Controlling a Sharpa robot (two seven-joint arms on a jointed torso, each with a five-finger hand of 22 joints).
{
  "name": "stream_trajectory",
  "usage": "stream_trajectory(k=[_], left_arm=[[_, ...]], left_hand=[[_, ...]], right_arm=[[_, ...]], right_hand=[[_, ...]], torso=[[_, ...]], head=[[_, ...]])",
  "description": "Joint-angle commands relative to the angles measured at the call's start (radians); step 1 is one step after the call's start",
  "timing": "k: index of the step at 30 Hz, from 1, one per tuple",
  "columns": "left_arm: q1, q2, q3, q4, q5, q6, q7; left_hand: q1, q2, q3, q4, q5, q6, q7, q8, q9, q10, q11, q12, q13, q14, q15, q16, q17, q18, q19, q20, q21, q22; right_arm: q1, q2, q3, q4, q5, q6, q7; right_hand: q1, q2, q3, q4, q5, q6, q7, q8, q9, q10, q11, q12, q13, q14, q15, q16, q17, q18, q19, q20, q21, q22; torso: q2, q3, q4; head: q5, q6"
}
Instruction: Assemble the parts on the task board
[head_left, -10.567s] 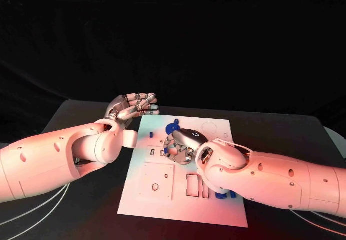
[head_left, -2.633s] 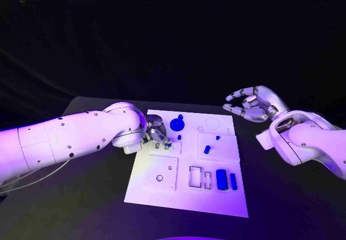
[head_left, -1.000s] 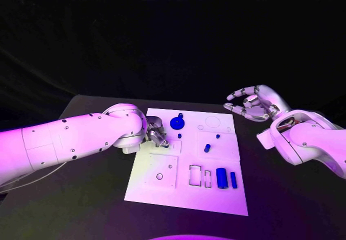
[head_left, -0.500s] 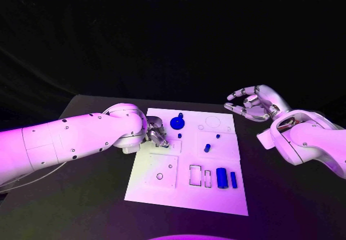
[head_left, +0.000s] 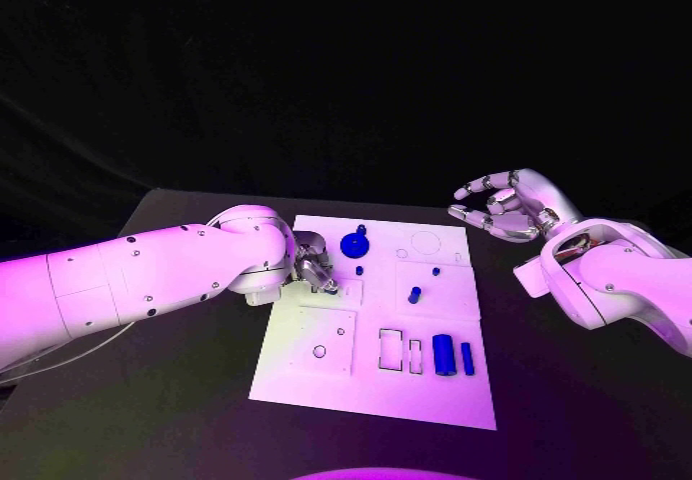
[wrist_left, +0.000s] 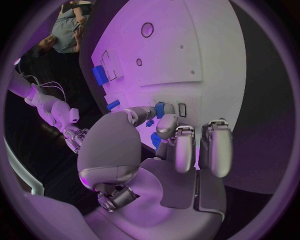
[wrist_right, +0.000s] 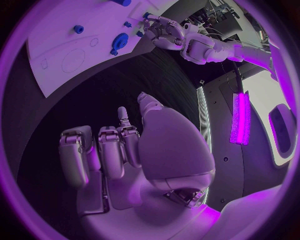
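a: where's the left hand (head_left: 309, 266) relative to the work?

b: down on the task board (head_left: 378, 395), at its left edge towards the far end. in the left wrist view its fingertips (wrist_left: 164, 124) close round a small blue part (wrist_left: 161, 109), pinched between thumb and a finger with the other fingers lying alongside. the part sits right at the fingertips, touching them, just over the board beside a little rectangular slot (wrist_left: 182, 109).

a: which way does the part's long side run?

b: too little of it shows between the fingers to be sure. it looks roughly in line with the slot, but i'd call that a guess.

a: and the right hand (head_left: 502, 208)?

b: raised off to the right of the board, well apart from every part, fingers curled loosely with gaps between them and nothing in them. the left hand is the nearer one by far, so the coming move looks like its job.

a: what does that move turn on?

b: the slot lying just beside the fingertips, on the board's outer left side. the part probably has to go straight down with its long side matched to the slot.

a: anything else close by?

b: a round blue knob (head_left: 353, 246) stands just past the left fingers, and a small blue peg (head_left: 414, 296) lies further in. two blue bars (head_left: 453, 357) sit in the near right corner.
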Motion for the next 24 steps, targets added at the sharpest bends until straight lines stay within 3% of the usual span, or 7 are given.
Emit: stream_trajectory(k=[1, 15, 24], left_arm=[[-0.002, 0.007, -0.002, -0.005, 0.001, 0.043, -0.011], [-0.002, 0.019, -0.002, -0.018, 0.0, 0.048, -0.013], [-0.002, 0.02, -0.002, -0.018, 0.001, 0.059, -0.013]], left_hand=[[-0.02, 0.006, 0.172, -0.164, -0.01, 0.025, -0.019, 0.002, -0.003, 0.009, -0.004, 0.008, 0.003, 0.104, -0.011, 0.004, 0.264, -0.006, 0.019, -0.008, 0.001, 0.081], [-0.07, 0.022, 0.143, -0.135, -0.016, 0.037, -0.027, 0.004, -0.012, 0.02, -0.01, 0.019, 0.014, 0.104, -0.017, 0.004, 0.264, -0.006, 0.02, -0.012, 0.0, 0.081], [-0.108, 0.005, 0.103, -0.12, -0.02, 0.048, -0.034, 0.004, -0.02, 0.026, -0.014, 0.025, 0.021, 0.104, -0.02, 0.004, 0.264, -0.007, 0.022, -0.013, 0.001, 0.086]], right_arm=[[-0.001, -0.001, 0.0, 0.002, -0.011, 0.009, 0.003], [-0.001, -0.002, 0.0, 0.004, -0.011, 0.009, 0.003], [-0.001, -0.004, 0.0, 0.004, -0.011, 0.009, 0.003]], right_hand=[[-0.007, 0.001, 0.002, 0.002, 0.005, 0.006, 0.0, 0.006, 0.0, 0.001, -0.003, -0.001, 0.151, 0.098, -0.01, -0.004, 0.236, -0.014, 0.106, -0.006, 0.005, 0.263], [-0.007, 0.001, 0.002, 0.002, 0.005, 0.006, 0.0, 0.006, 0.0, 0.001, -0.003, -0.001, 0.151, 0.098, -0.01, -0.004, 0.236, -0.014, 0.106, -0.006, 0.005, 0.263], [-0.01, 0.001, 0.002, 0.001, 0.007, 0.006, -0.001, 0.007, 0.0, 0.001, -0.003, -0.001, 0.151, 0.097, -0.01, -0.004, 0.236, -0.014, 0.106, -0.006, 0.005, 0.263]], torso=[[0.001, -0.0005, -0.001], [0.0, -0.0005, 0.0003], [0.0, -0.0009, 0.0004]], head=[[-0.001, -0.002], [-0.005, -0.004], [-0.007, -0.005]])
